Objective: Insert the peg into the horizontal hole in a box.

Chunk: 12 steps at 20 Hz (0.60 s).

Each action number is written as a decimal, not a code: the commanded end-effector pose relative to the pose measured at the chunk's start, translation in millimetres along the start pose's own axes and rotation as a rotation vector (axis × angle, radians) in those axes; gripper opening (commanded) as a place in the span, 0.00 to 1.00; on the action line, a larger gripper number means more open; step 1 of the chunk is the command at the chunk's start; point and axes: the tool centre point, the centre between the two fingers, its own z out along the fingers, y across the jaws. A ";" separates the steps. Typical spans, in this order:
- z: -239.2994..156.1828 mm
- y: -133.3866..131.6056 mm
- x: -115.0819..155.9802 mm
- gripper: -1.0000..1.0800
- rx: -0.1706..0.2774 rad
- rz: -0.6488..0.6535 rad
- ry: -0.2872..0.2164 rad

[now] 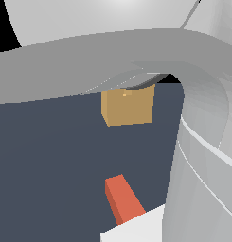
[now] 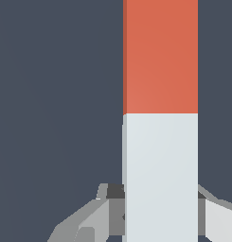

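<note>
- Currently, you see the peg (image 2: 160, 118) in the wrist view as a long square bar, orange-red on the far half and white on the half nearest the camera.
- Note the gripper (image 2: 160, 217): its grey fingers (image 2: 115, 212) sit against both sides of the white half, so the pincer is pinching the peg (contact shows on each flank of the bar).
- You find the peg (image 1: 124, 201) again low in the exterior view, its orange-red end pointing up the picture toward the box, its white half hidden behind a white part of the robot at the lower edge.
- You locate the box (image 1: 128, 106) near the middle of the exterior view, a tan cube resting on the dark blue-grey floor (image 1: 51, 165); its upper edge is hidden behind the arm.
- Observe the hole (image 1: 126, 94): a small lighter patch high on the box's facing side (too small for you to judge its outline).
- You can confirm that the peg's orange-red tip and the box are well apart, with bare floor between them.
- Expect the robot arm (image 1: 202, 142) to fill much of the exterior view: a pale grey link sweeps across the top and curves down the exterior view's right.
</note>
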 end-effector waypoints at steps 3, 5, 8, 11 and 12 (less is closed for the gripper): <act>-14.8 15.7 37.4 0.00 -0.003 0.016 -0.002; -21.5 23.3 56.2 0.00 -0.003 0.025 -0.002; -31.7 35.5 84.8 0.00 -0.003 0.039 -0.002; -42.2 48.4 113.7 0.00 -0.003 0.053 -0.002; -45.7 52.8 123.4 0.00 -0.003 0.058 -0.002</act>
